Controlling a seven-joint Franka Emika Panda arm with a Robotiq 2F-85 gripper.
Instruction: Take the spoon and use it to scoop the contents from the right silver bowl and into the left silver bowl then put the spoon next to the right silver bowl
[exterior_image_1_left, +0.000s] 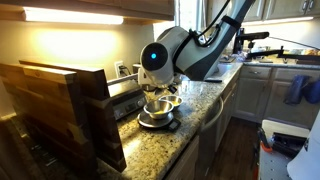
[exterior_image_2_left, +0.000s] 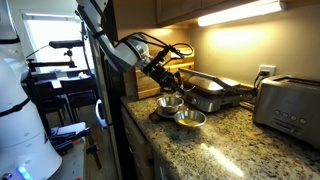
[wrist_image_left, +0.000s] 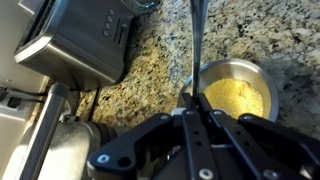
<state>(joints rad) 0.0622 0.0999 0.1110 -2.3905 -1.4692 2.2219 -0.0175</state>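
Wrist view gives me the clearest look: the pincer (wrist_image_left: 192, 108) is pressed together on the thin handle of the spoon (wrist_image_left: 196, 45), which runs straight up the picture from between the fingertips. Just right of that handle sits a silver bowl of yellow grains (wrist_image_left: 235, 95) on the speckled stone tabletop (wrist_image_left: 160, 60). The handle crosses that bowl's left rim, and I cannot tell whether the two touch. A toaster (wrist_image_left: 80, 40) lies across the upper left of this view. In an exterior view the pincer (exterior_image_2_left: 168, 82) hangs right over the rear bowl (exterior_image_2_left: 170, 103), and the front bowl (exterior_image_2_left: 189, 119) stands just beside it, nearer the tabletop's front edge. The two bowls are close enough that their rims look to be touching. I cannot say for sure which is the wider one, nor which of them holds the grains. A flat grill press (exterior_image_2_left: 215, 92) sits behind the bowls toward the wall, and the toaster (exterior_image_2_left: 288, 105) stands well off to the side. In an exterior view a rack of wooden boards (exterior_image_1_left: 60, 105) fills the tabletop's near end, with the pincer (exterior_image_1_left: 160, 92) low over the bowls beyond it.
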